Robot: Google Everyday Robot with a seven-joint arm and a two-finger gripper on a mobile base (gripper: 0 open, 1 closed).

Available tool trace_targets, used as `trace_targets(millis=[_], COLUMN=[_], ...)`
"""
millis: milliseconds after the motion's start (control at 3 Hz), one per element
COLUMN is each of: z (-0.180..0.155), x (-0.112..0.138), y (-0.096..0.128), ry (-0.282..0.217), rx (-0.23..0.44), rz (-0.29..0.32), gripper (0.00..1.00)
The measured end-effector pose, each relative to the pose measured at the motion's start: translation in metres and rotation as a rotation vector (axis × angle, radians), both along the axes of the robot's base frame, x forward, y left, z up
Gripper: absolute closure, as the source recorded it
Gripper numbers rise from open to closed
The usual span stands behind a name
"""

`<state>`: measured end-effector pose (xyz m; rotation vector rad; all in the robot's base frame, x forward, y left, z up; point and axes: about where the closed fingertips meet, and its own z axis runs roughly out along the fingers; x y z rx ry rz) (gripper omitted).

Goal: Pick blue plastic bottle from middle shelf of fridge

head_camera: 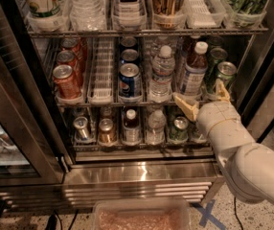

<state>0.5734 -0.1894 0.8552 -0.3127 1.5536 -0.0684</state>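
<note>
Front view into the open fridge (19,95), a drinks cooler with a dark frame and a shiny steel base. The middle shelf (101,101) is a wire rack fitted with white lane trays, which keep each drink in its own file running front to back, so one item can be drawn forward without disturbing its neighbours. From the frame side inward the lanes hold red cans (66,80), an empty tray (101,66), Pepsi cans (129,79), a clear water bottle (162,73), the blue plastic bottle (193,71) and green cans (224,73). The blue plastic bottle stands upright at the front of its lane, between the water bottle and the green cans, with its white cap well above the can tops. That height probably leaves the neck and shoulder free to grasp. The gripper (198,91) sits at the front edge of this shelf, just below and in front of the bottle's base, at the end of the pale arm (252,171) that reaches in from the lower corner. Its two tan fingers (186,107) are spread wide and hold nothing. One points toward the foot of the water bottle and the other rises in front of the nearest green can, so the spread roughly brackets the target's lane. No contact with the bottle is visible. The approach appears under way and the grasp not yet made. The close green cans may get nudged.
</note>
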Motion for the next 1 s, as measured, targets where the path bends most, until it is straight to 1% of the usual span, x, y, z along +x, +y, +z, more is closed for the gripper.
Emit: trace_targets(millis=[333,1000], z=[-0.001,-0.007], x=[0.011,0.032], y=[-0.004,-0.010], ry=[-0.021,-0.035], rx=[-0.006,-0.010], rz=[-0.018,-0.049], gripper=[0.28,0.29])
